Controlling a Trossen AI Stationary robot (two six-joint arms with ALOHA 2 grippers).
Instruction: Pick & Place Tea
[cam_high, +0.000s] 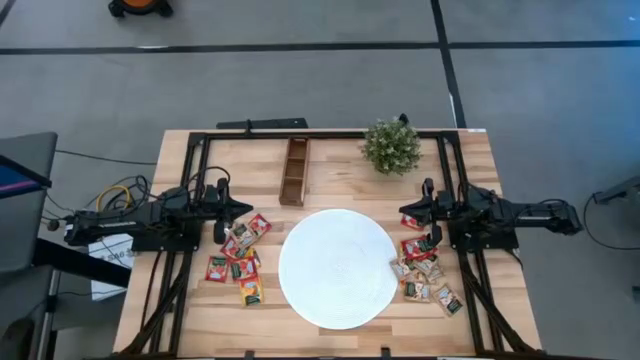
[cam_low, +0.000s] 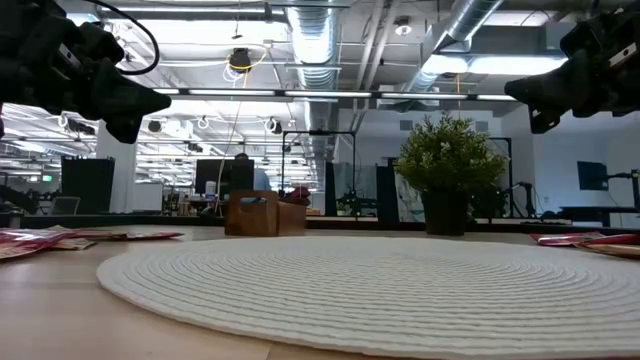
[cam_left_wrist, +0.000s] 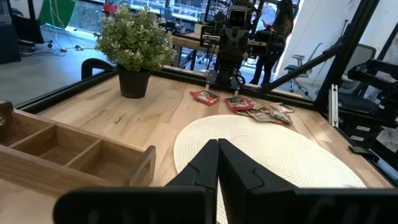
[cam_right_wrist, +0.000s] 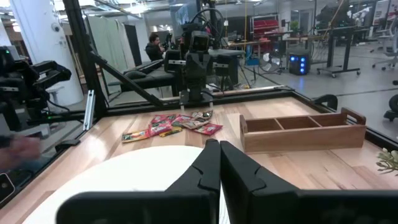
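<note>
So both of our grippers are clenched on nothing right now: the left gripper (cam_high: 222, 208) hangs off the left side of the white round mat (cam_high: 337, 268), up above the table, and the right gripper (cam_high: 428, 210) mirrors it off the mat's right side. Working outward, the tea sits in two scattered piles flat on the wood. The left pile of tea sachets (cam_high: 238, 260) lies just beside the mat's left edge, under and a bit nearer the front edge than our left gripper, and the right pile of tea sachets (cam_high: 424, 265) hugs the mat's right edge. The mat itself has nothing on it, and the wooden box (cam_high: 294, 171) behind the mat looks empty too, so we'd say nothing's been placed yet, basically the whole job is left. The sachets are roughly square, so no real long axis; they lie turned every which way, some overlapping.
</note>
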